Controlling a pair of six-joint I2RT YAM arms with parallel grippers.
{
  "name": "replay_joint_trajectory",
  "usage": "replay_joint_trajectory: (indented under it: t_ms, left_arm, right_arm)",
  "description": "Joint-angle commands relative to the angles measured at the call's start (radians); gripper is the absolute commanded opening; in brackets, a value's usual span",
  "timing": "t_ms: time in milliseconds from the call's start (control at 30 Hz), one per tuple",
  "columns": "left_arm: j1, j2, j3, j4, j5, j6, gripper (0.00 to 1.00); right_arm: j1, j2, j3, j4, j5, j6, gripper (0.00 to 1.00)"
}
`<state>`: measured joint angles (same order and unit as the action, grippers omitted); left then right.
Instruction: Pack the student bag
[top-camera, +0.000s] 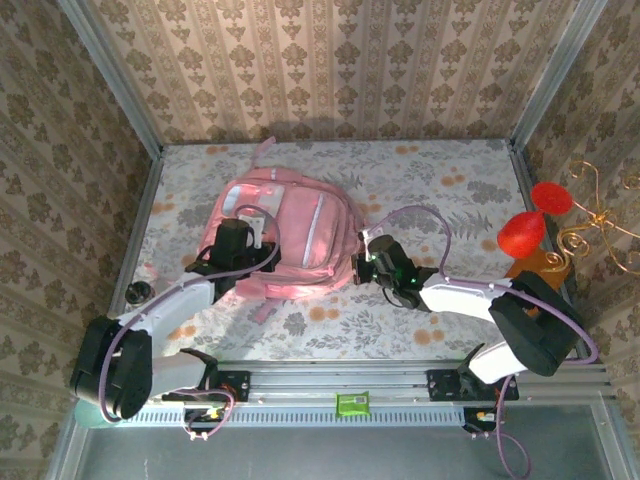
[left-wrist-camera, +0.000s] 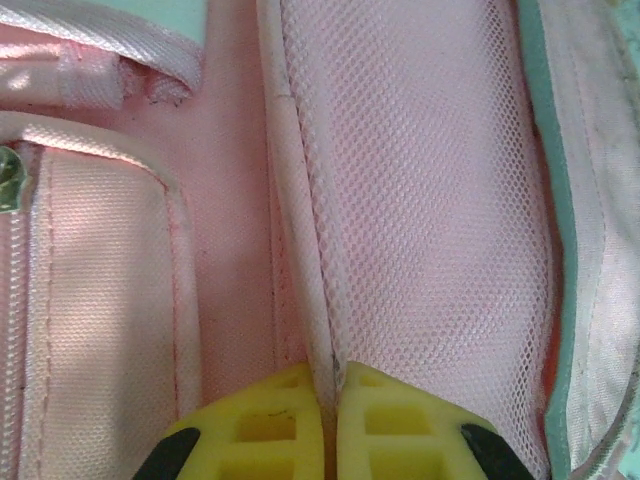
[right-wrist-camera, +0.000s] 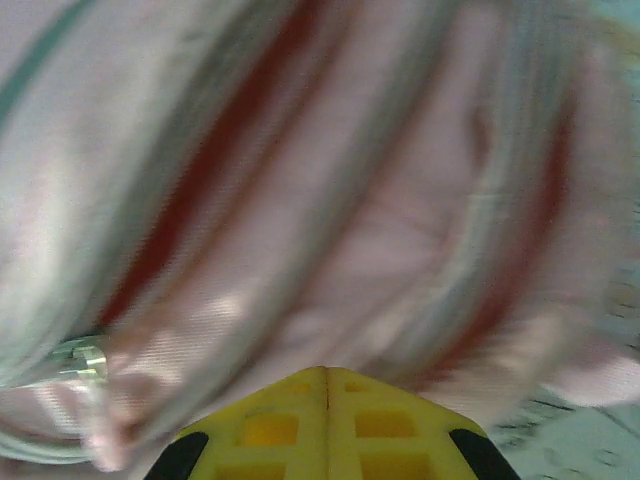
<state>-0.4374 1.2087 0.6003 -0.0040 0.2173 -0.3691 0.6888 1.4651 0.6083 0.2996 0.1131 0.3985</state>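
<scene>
Left gripper (top-camera: 243, 235): over the left half of the bag, left of centre in the top view. In the left wrist view its yellow fingers (left-wrist-camera: 275, 425) are pressed together at the bottom edge. A seam of the mesh panel (left-wrist-camera: 430, 200) runs straight into their meeting line; whether fabric is caught there, cannot tell.
Student bag (top-camera: 300, 235): pink, lying flat on the floral table (top-camera: 450, 200), centre-left of the top view, top loop toward the upper edge.
Right gripper (top-camera: 362, 266): at the bag's lower right edge. In the right wrist view, fingers (right-wrist-camera: 385, 425) closed against each other; the fabric beyond is blurred, with a metal zip pull (right-wrist-camera: 85, 355) at lower left.
Red ornaments (top-camera: 525, 235): right edge, well apart from the bag.
Step in hand: likely working the bag's opening.
Next move: probably a firm hold by one arm while the other finds the zip.
</scene>
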Motion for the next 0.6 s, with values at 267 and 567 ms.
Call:
replay_joint_trajectory:
  t_ms: [267,567]
  left_arm:
    - [0.01,0.006,0.058,-0.057,-0.065,0.044,0.0]
    - [0.009,0.002,0.056,-0.051,-0.065,0.033,0.0]
  right_arm:
    - [0.022,-0.094,0.001,-0.029,-0.214,-0.11,0.17]
    - [0.061,-0.008,0.103,-0.096,-0.305,-0.162,0.35]
